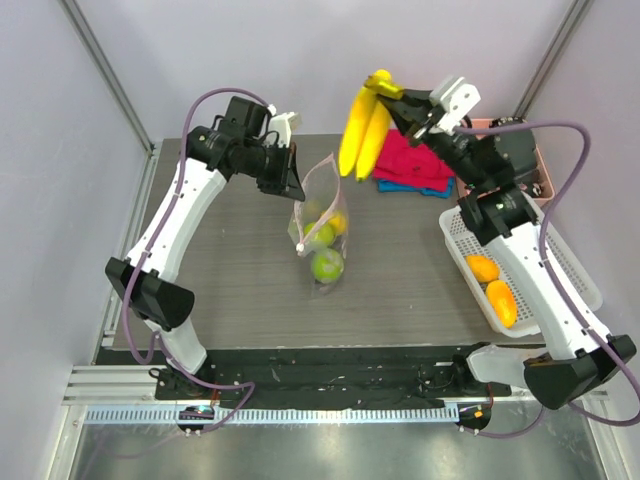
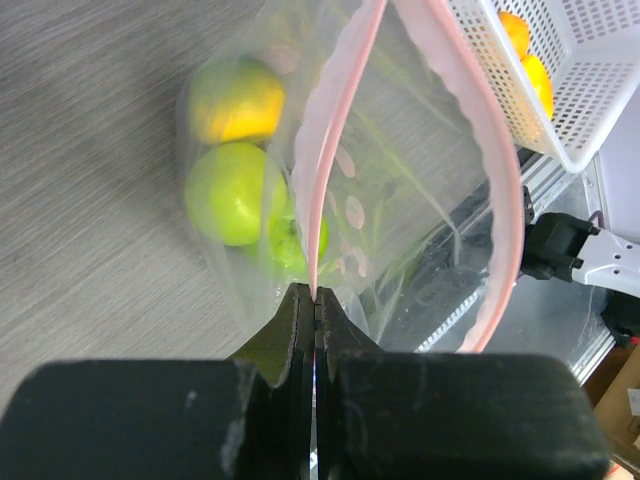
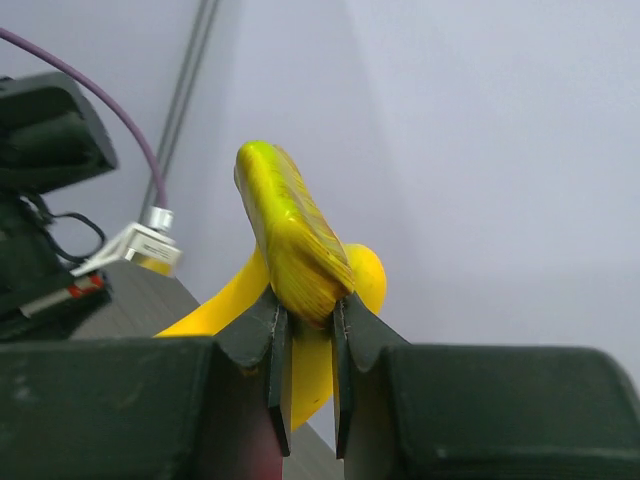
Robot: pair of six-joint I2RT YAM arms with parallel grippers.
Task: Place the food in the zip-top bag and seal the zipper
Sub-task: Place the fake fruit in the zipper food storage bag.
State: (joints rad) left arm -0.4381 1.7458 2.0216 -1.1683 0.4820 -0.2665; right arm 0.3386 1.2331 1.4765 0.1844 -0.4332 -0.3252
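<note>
The left end effector is pinching one lip of the zipper. Its fingers are pressed fully together on the pale pink strip. The zip-top bag is hanging from that grip with its mouth gaping wide and its lower end down on the surface. Inside the bag, round green fruits and a yellow-orange fruit are sitting at the bottom.

The right end effector is clamping the greenish stem end of the yellow bananas, its fingers parted only as wide as the stem. It is holding them in the air above and just right of the bag's mouth, tips pointing down. Well to the right of the bag, a white mesh basket is carrying two oranges. Red and blue cloths are lying beyond the bag to its right.
</note>
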